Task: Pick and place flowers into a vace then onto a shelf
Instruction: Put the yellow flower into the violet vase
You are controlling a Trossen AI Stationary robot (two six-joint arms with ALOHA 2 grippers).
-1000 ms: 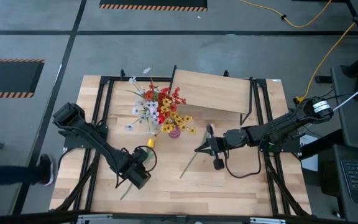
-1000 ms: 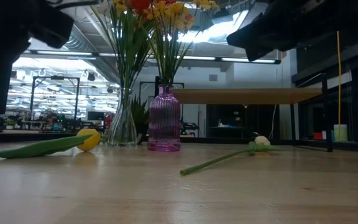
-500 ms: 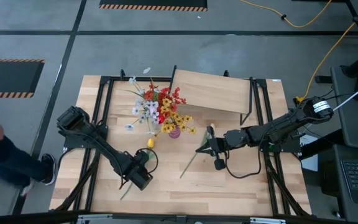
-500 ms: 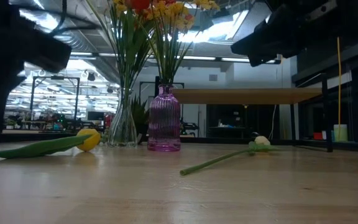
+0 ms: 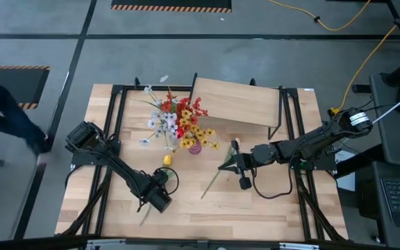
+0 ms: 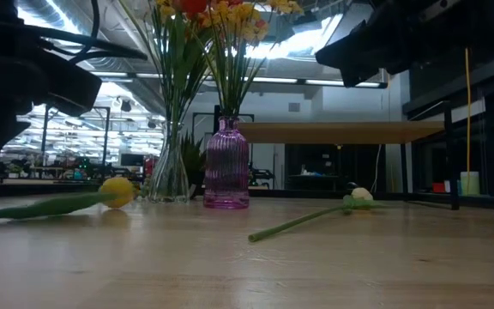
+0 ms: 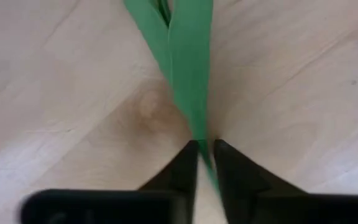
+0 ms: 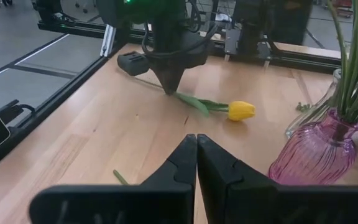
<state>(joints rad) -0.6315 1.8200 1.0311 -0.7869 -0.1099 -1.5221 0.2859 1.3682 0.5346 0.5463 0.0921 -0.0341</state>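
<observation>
Since a second ago the left gripper [image 7: 202,155] has dropped onto the yellow tulip's [image 8: 241,111] stem [image 7: 188,81] near the table's front left and pinched its fingers on it, and the bloom has slid slightly; a person has crossed the floor at the left edge. The right gripper [image 8: 196,149] hangs fingers together above mid-table, holding nothing, over the white flower [image 6: 361,195] lying flat. The purple vase [image 6: 226,167] and clear vase [image 6: 170,172] already hold flowers beside the shelf [image 5: 236,101]. The grip sits far down a thin stem, so on lifting the heavy bloom could droop, swing or slip out, or snag the standing bouquets near the vase. No readable writing or labels show.
</observation>
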